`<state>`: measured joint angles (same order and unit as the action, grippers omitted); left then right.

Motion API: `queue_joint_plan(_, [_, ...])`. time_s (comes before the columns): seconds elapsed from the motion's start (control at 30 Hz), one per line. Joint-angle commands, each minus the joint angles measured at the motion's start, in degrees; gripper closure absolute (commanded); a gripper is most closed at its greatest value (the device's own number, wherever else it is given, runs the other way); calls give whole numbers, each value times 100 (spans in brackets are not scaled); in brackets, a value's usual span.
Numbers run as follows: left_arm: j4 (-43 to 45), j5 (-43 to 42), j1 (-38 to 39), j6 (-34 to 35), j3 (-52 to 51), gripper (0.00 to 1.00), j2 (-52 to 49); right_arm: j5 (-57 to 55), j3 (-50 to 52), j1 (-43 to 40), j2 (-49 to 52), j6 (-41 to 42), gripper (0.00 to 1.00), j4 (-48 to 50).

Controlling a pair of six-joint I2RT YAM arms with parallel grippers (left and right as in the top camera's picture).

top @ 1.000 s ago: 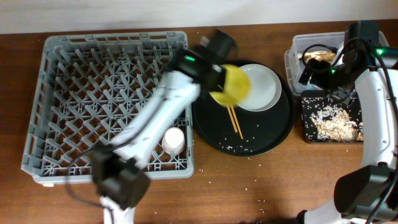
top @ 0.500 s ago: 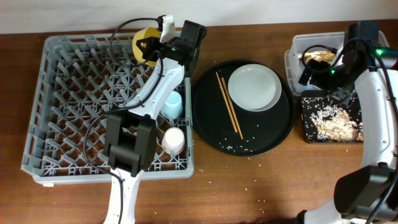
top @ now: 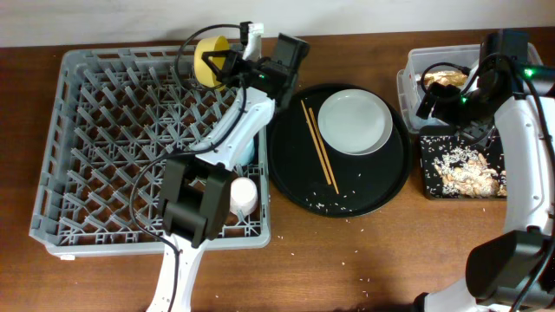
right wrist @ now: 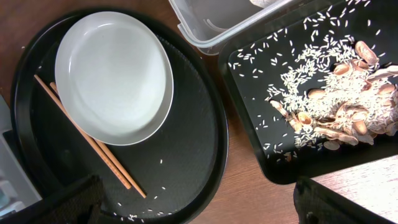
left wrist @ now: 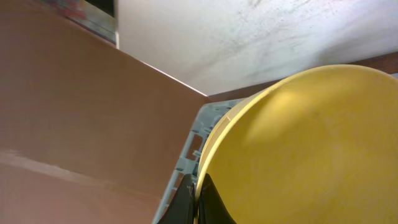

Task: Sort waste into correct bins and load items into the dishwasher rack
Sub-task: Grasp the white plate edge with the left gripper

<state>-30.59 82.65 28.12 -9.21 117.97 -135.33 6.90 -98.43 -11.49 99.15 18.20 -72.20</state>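
Over the rack's far edge, left arm outstretched; jaws clamped on yellow bowl

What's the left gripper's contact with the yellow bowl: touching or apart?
Touching. In the left wrist view, the yellow bowl's rim sits pinched between the two dark fingers of the left gripper.

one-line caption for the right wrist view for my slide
White plate and chopsticks on the round black tray, beside the black bin of spilled rice

No text, label, brand, number or sign can be read on anything in view.
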Motion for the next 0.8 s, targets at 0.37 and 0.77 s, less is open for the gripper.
queue_joint_plan(0.37, [15, 280, 669, -212, -17, 60, -610, -28, 4, -17, -133, 31, 2, -2])
queue_joint_plan(0.77, [-719, -7785, 1108, 1495, 776, 22, -63, -28, 4, -17, -133, 31, 2, -2])
